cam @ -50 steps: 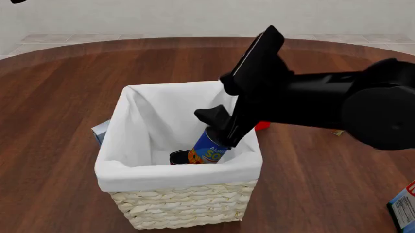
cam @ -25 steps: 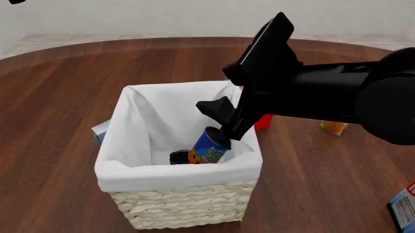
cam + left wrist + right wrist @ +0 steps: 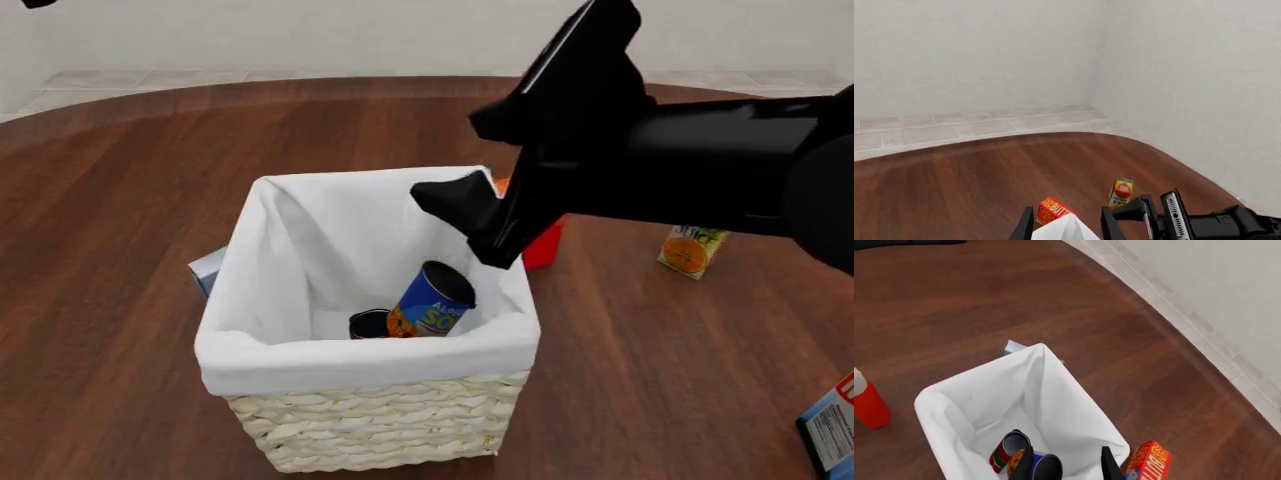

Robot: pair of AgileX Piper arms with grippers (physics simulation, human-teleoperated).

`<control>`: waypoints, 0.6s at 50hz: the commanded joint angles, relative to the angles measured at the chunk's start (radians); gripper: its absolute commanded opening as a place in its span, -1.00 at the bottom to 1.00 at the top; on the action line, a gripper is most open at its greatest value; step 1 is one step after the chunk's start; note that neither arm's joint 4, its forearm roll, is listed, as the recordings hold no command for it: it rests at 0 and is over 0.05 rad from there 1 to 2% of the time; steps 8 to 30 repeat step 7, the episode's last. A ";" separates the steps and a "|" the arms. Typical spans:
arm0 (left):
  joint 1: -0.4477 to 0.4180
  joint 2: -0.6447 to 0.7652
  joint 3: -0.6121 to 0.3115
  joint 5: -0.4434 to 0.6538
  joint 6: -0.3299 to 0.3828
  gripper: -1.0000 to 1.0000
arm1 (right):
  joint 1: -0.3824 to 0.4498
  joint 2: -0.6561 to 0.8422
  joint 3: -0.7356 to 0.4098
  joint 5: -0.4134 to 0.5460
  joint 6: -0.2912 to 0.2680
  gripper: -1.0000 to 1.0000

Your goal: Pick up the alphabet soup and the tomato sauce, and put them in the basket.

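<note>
Overhead, right pincer (image 3: 483,222) above basket (image 3: 374,395)

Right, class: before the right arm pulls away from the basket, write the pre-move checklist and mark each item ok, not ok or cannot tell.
1. alphabet soup inside the basket: ok, leaning on the lining.
2. tomato sauce inside the basket: ok, seen in the right wrist view.
3. right end effector free of the soup: ok, open and above it.
4. right end effector clear of the basket rim: ok.
5. butter box beside the basket, outside the lift path: cannot tell.
6. left end effector empty: ok.
</note>
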State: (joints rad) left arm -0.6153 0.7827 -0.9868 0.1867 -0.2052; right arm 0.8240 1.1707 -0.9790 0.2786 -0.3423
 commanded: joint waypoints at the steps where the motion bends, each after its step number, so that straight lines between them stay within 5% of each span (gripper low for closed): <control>1: -0.002 0.006 -0.006 0.000 0.001 1.00 | -0.006 -0.021 -0.023 0.017 0.005 1.00; 30: -0.002 0.009 -0.010 0.001 0.002 1.00 | -0.007 -0.033 -0.033 0.026 0.006 1.00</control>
